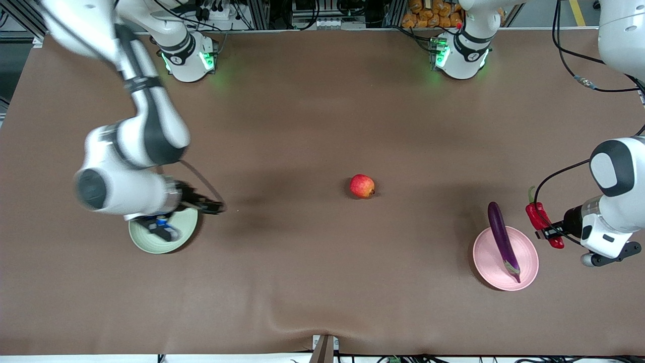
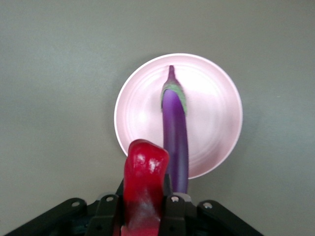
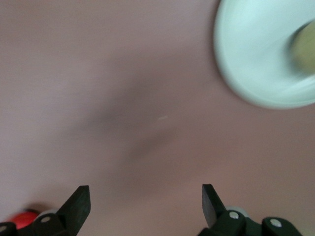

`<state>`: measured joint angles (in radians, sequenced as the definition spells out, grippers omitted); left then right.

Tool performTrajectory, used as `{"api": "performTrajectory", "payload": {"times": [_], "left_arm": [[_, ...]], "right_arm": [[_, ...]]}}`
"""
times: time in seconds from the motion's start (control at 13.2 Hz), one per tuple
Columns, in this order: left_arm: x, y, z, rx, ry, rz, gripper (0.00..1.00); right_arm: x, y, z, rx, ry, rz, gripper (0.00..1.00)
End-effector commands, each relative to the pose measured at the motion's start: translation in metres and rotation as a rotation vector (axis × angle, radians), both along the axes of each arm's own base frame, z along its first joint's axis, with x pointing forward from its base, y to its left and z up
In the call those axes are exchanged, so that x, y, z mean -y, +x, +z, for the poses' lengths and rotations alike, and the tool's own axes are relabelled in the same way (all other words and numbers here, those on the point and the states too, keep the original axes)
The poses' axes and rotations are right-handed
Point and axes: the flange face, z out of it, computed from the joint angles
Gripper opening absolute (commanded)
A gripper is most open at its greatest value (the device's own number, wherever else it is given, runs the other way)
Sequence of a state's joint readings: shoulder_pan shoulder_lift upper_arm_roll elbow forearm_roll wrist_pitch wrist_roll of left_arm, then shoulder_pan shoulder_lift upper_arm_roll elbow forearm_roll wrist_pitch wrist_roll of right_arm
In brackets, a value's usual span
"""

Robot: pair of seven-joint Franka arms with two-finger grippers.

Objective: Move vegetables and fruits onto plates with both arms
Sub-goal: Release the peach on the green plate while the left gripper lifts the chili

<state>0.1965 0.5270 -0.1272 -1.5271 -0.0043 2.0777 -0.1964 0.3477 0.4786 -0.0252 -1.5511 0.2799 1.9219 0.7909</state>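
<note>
My left gripper (image 1: pixel 546 231) is shut on the red chili pepper (image 1: pixel 538 217) and holds it in the air beside the pink plate (image 1: pixel 486 254). The left wrist view shows the chili (image 2: pixel 145 182) between my fingers (image 2: pixel 173 211), over the table next to the plate's rim (image 2: pixel 142 108). The purple eggplant (image 1: pixel 501 237) lies across that plate (image 2: pixel 175 128), one end past the rim. My right gripper (image 1: pixel 212 205) is open and empty (image 3: pixel 145 196) beside the pale green plate (image 1: pixel 151 244). A blurred yellow-green fruit (image 3: pixel 304 46) sits on that plate (image 3: pixel 256 54). The red apple (image 1: pixel 362 186) sits mid-table.
The brown table cloth (image 1: pixel 302 126) covers the whole table. The right arm's forearm hangs over the green plate and hides part of it in the front view. The apple shows as a red spot (image 3: pixel 22 219) in the right wrist view.
</note>
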Motion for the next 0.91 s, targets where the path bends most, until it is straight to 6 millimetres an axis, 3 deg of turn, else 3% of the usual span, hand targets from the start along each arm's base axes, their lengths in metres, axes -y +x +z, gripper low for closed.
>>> {"api": "performTrajectory", "payload": {"times": [0.0, 0.15, 0.38, 0.53, 0.68, 0.83], "left_arm": [[0.024, -0.014, 0.036, -0.021, 0.003, -0.010, 0.00], [0.036, -0.018, 0.051, -0.028, 0.000, -0.001, 0.00], [0.041, -0.025, 0.089, 0.014, 0.008, -0.001, 0.00], [0.049, -0.032, 0.092, -0.025, 0.004, -0.017, 0.00], [0.053, -0.034, 0.088, -0.046, 0.004, -0.025, 0.00], [0.057, -0.033, 0.084, -0.051, 0.003, -0.028, 0.00]], "right_arm": [[-0.086, -0.013, -0.007, 0.047, 0.022, -0.190, 1.00], [-0.156, -0.036, -0.027, 0.073, 0.045, -0.317, 1.00], [-0.232, -0.070, -0.056, 0.103, 0.072, -0.431, 1.00], [-0.258, -0.086, -0.070, 0.115, 0.095, -0.468, 1.00], [-0.296, -0.113, -0.085, 0.149, 0.139, -0.491, 1.00], [-0.313, -0.129, -0.104, 0.158, 0.153, -0.508, 1.00]]}}
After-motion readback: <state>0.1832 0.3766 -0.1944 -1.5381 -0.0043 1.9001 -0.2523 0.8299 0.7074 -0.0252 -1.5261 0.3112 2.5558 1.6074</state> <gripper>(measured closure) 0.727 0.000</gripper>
